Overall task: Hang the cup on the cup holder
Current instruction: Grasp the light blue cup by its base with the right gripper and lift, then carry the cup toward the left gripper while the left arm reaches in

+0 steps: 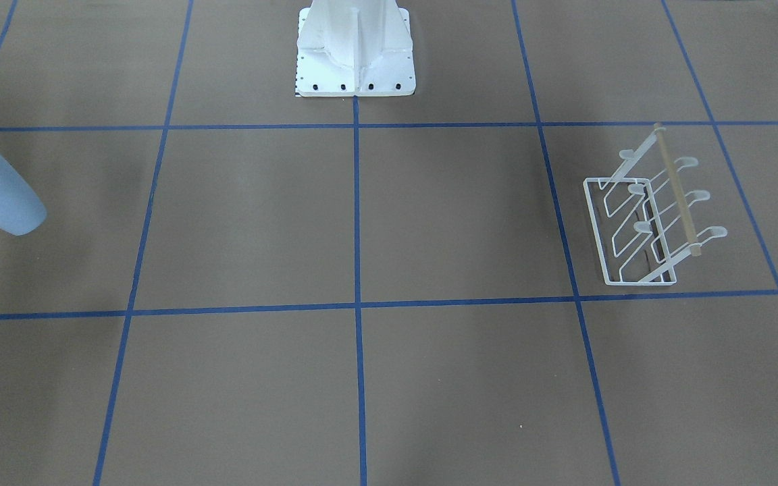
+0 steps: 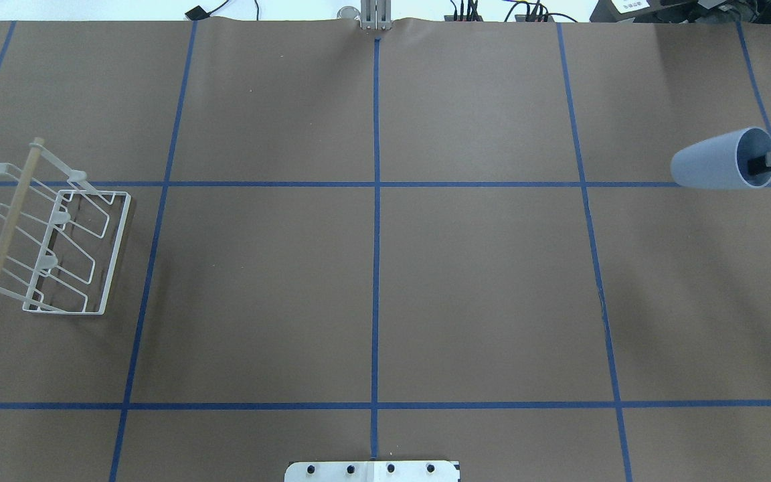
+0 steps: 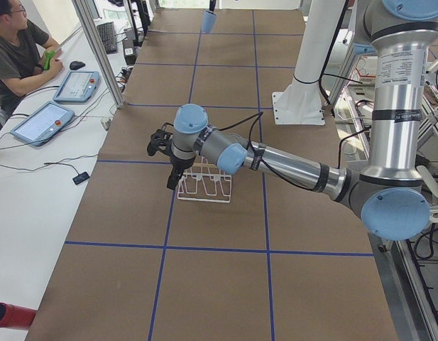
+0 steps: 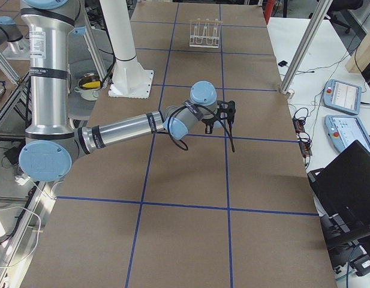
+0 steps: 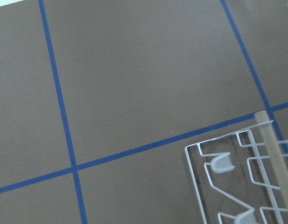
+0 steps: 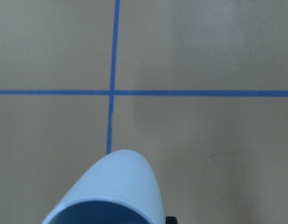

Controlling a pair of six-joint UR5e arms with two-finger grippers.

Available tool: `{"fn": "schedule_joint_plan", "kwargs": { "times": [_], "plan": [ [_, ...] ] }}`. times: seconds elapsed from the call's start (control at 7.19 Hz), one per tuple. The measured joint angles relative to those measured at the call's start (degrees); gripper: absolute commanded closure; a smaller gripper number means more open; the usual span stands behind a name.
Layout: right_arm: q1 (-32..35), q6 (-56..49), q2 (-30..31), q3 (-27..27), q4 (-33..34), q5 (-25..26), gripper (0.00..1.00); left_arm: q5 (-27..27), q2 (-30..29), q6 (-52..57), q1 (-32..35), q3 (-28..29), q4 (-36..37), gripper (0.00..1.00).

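1. Nearest to you, the white pedestal base (image 2: pixel 372 470) sits at the near edge of the counter (image 2: pixel 372 301), mid-width.
2. Further out on the left, the cup holder (image 2: pixel 64 248) stands on its base frame, with the wooden rod (image 2: pixel 14 217) along its left side. Your left fingers (image 3: pixel 174 174) hang just beside it. They are wide open.
3. Farthest out, at the right edge, the cup (image 2: pixel 710 162) is tipped sideways with its mouth facing right. Your right fingers (image 2: pixel 762 165) are clamped on its rim, one finger inside the mouth. It's well apart from the cup holder.
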State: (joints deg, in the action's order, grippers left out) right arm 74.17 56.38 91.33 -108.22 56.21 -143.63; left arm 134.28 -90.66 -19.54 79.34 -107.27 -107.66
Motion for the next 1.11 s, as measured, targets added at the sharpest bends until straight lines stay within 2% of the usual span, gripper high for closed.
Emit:
{"fn": "schedule_joint_plan", "kwargs": {
  "times": [0.42,0.83,1.11],
  "plan": [
    [-3.7,25.5,-6.0,0.9,-11.8,6.4,1.0,-0.1,-7.9,-17.7,-5.4,-0.4,-2.1,0.02],
    [-13.1,50.2,-9.8,1.5,-25.3,18.9,1.0,0.0,-15.3,-34.4,-10.0,-0.6,-3.6,0.02],
    [-16.3,62.5,-13.3,1.7,-28.8,21.6,1.0,0.2,-17.1,-49.2,-13.2,-0.6,-11.6,0.02]
  ]
}}
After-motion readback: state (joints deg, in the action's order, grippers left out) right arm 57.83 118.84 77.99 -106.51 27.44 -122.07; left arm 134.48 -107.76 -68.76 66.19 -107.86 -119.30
